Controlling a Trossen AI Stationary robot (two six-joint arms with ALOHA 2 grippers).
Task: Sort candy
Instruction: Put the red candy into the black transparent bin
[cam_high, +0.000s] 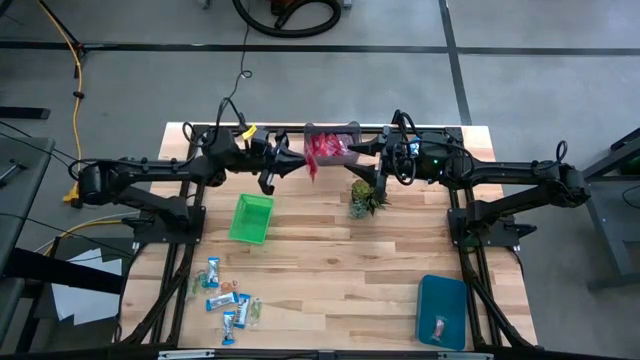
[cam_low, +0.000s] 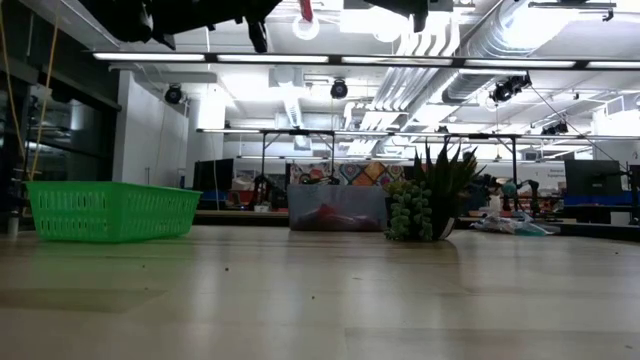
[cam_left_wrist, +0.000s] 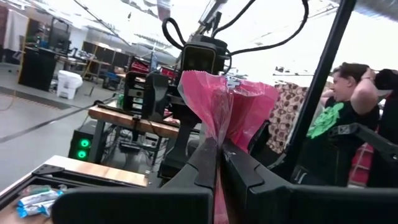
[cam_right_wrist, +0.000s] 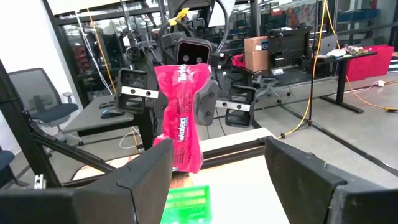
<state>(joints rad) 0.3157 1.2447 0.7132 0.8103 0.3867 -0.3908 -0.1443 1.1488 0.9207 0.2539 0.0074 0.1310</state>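
**Pink candy bag held aloft at far table edge**

Left gripper (cam_high: 300, 165): clenched on a pink candy bag (cam_high: 313, 158), raised above the far-centre table (cam_high: 330, 260) beside the clear bin (cam_high: 345, 133) of red sweets. Bag crumpled, printed, hanging down.
Right gripper (cam_high: 362, 150): jaws spread wide, empty, facing the bag, close by.
Loose candy (cam_high: 228, 298): blue-and-white wrappers, near-left corner.
Green basket (cam_high: 251, 218) left; plant (cam_high: 366, 198) centre; blue bin (cam_high: 442, 311) near-right. Centre boards open.
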